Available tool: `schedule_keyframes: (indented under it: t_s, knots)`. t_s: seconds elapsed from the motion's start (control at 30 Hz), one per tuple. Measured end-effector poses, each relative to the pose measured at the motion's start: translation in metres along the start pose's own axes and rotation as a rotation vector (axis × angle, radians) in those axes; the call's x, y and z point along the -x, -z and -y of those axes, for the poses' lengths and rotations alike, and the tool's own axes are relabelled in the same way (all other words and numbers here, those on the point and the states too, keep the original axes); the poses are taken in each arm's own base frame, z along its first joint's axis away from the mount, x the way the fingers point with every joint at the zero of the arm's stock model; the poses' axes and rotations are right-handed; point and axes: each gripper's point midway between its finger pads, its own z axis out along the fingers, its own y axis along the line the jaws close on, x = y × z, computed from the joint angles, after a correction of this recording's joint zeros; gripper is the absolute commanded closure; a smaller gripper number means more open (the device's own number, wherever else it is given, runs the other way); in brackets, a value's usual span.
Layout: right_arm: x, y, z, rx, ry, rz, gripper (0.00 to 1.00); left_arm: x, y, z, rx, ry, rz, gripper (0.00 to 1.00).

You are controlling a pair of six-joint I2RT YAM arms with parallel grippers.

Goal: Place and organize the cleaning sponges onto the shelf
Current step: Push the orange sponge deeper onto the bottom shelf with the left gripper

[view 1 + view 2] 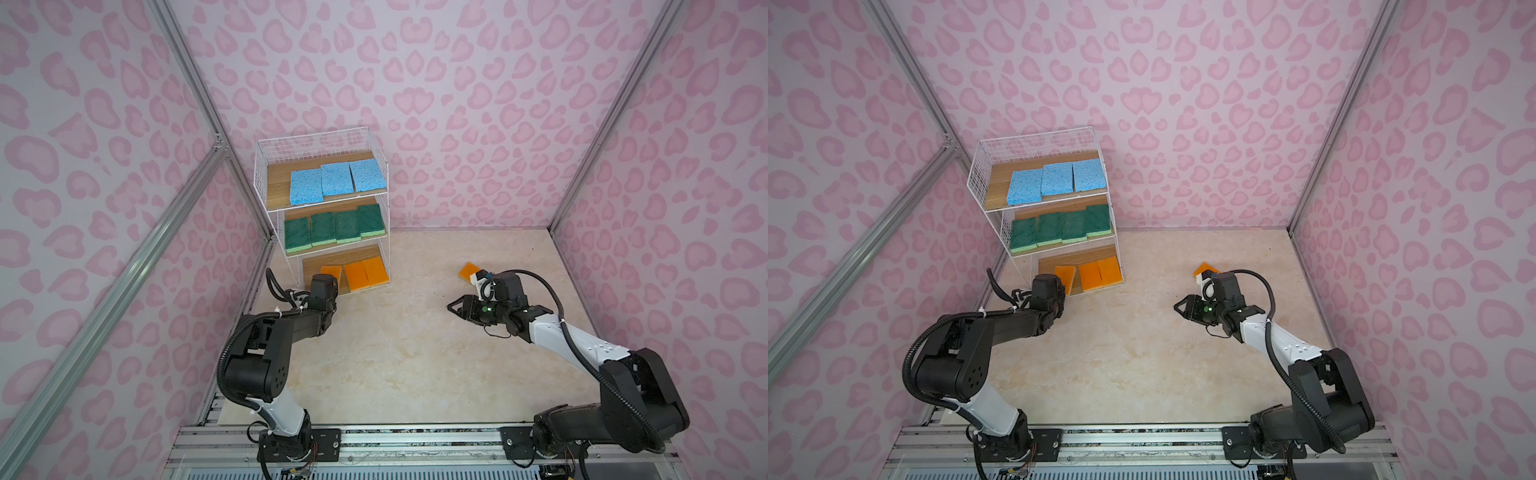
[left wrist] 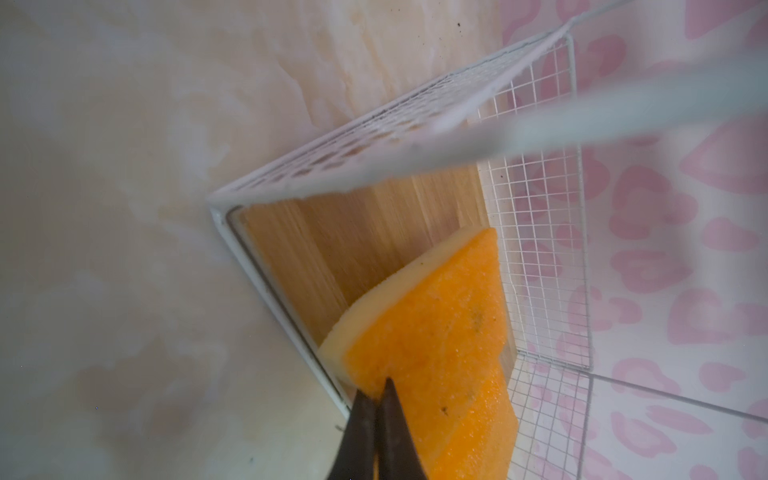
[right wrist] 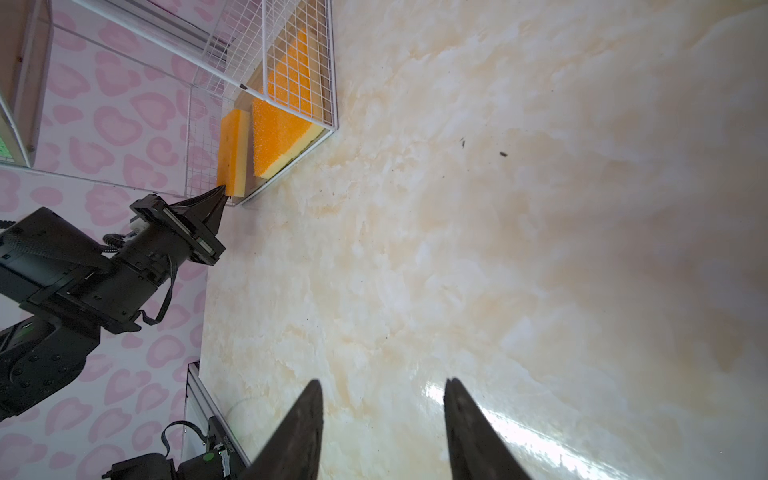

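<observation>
Left claw (image 2: 380,390) shut, tips against near edge of orange sponge (image 2: 436,353) on shelf's (image 2: 536,208) bottom board (image 2: 353,241); right claw (image 3: 384,380) spread, empty, loose orange sponge (image 1: 468,271) on floor beside its wrist.

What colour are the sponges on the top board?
The top sponges are speckled light blue, clearest in both top views.

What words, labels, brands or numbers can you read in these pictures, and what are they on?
No text can be read.
The shelf, sponges and pink walls carry no print.
Faint marking on a black part of the right arm, right wrist view: too blurred to read.
</observation>
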Motion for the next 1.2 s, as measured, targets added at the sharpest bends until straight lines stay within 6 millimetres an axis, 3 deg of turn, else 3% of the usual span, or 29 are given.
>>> schedule_keyframes:
  t_s: [0.23, 0.6, 1.07, 1.2]
  knots:
    - [0.001, 0.0, 0.001, -0.001, -0.001, 0.002, 0.52, -0.015, -0.007, 0.003, 0.003, -0.005, -0.014, 0.96]
    - [0.003, 0.005, -0.004, 0.008, 0.013, 0.015, 0.52, -0.021, -0.015, 0.01, 0.0, -0.002, -0.011, 0.96]
    - [0.003, 0.006, -0.004, 0.009, 0.015, 0.018, 0.51, -0.034, -0.011, 0.011, -0.004, -0.02, -0.024, 0.96]
    - [0.003, 0.006, -0.004, 0.009, 0.015, 0.018, 0.51, -0.036, -0.011, 0.011, -0.004, -0.025, -0.029, 0.9]
